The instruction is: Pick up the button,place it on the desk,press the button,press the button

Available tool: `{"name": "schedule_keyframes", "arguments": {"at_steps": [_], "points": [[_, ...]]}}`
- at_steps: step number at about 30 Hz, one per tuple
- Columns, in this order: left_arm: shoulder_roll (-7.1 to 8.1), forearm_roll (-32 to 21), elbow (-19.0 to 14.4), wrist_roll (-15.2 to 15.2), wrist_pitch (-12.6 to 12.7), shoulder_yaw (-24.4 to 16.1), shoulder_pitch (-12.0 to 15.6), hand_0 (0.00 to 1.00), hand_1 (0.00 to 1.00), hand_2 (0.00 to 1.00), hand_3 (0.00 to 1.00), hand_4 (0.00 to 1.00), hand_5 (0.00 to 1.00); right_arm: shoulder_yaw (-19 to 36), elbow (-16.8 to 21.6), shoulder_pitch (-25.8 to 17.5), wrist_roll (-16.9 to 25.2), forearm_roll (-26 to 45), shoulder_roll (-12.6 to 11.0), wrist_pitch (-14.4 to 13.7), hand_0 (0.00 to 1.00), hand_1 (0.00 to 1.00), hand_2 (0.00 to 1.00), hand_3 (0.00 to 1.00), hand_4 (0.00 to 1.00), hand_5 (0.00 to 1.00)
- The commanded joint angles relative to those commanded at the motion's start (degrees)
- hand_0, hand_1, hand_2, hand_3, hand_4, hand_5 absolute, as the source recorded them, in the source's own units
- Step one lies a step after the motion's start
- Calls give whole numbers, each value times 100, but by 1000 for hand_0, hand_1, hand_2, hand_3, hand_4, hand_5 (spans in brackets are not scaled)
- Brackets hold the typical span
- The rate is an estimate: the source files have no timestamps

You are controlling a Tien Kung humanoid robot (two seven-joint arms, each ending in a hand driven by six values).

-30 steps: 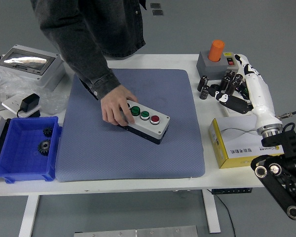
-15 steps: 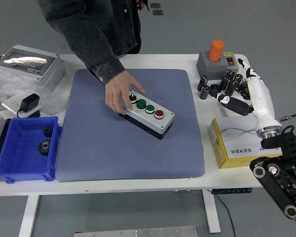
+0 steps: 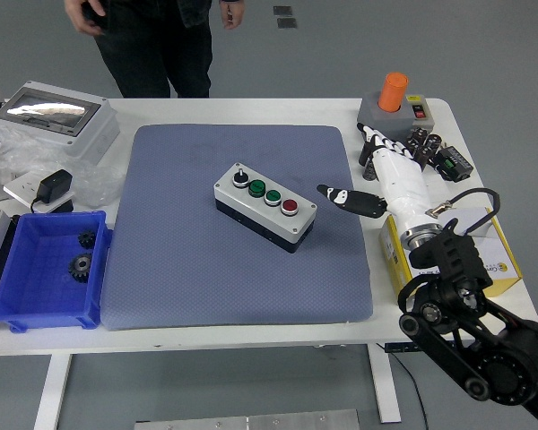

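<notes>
The grey button box [image 3: 264, 211] lies slanted in the middle of the blue-grey mat [image 3: 179, 269]. On its top sit a black switch, two green buttons and a red button [image 3: 290, 207]. My right hand [image 3: 369, 170] hovers at the mat's right edge, a short way right of the box, touching nothing. Its fingers are spread, and the thumb [image 3: 351, 200] points left toward the box. The person [image 3: 152, 40] stands back from the far side of the table, with both hands off it.
A grey block with an orange cylinder [image 3: 394, 100] stands at the back right, with dark connectors [image 3: 435, 152] beside it. A yellow-and-white carton [image 3: 448, 255] lies under my right forearm. At the left are a blue bin [image 3: 45, 269] holding gears, a black adapter [image 3: 54, 190] and a grey case [image 3: 49, 115].
The person let go of the button box and drew the arm away from the table. My right hand swung left from the table's right side to the mat's edge.
</notes>
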Motion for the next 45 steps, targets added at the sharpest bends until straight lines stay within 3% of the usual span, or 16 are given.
{"name": "schedule_keyframes", "arguments": {"at_steps": [6, 13, 21, 28, 35, 39, 45], "points": [[3, -12, -11, 27, 4, 9, -12, 704, 683, 667, 807, 648, 878, -430, -38, 316, 254, 662, 87, 171, 998, 998, 998, 998, 993, 504], [17, -35, -16, 37, 11, 20, -25, 705, 683, 667, 807, 650, 880, -796, -310, 589, 272, 1393, 213, 94, 998, 998, 998, 998, 998, 517], [18, -16, -12, 24, 0, 8, -62, 704, 683, 666, 808, 650, 880, -1273, -986, 922, 121, 1221, 487, 9, 998, 998, 998, 998, 998, 526], [31, -29, -7, 6, -4, 13, -87, 704, 683, 667, 807, 650, 881, -1520, -1393, 1188, -124, 746, 572, 163, 998, 998, 998, 998, 998, 528], [36, -103, -8, -8, 24, 53, -72, 704, 682, 667, 807, 650, 882, -1649, -1446, 1283, -181, 659, 475, 337, 998, 998, 998, 998, 998, 535], [23, -127, -7, -5, 27, 67, -63, 704, 682, 667, 807, 650, 882, -1526, -1395, 1230, 97, 1050, 390, 316, 998, 998, 998, 998, 998, 535], [20, -147, -5, -12, 34, 70, -68, 704, 683, 667, 807, 648, 881, -1317, -1172, 1246, 399, 1680, 48, 328, 998, 998, 998, 998, 998, 554]]}}
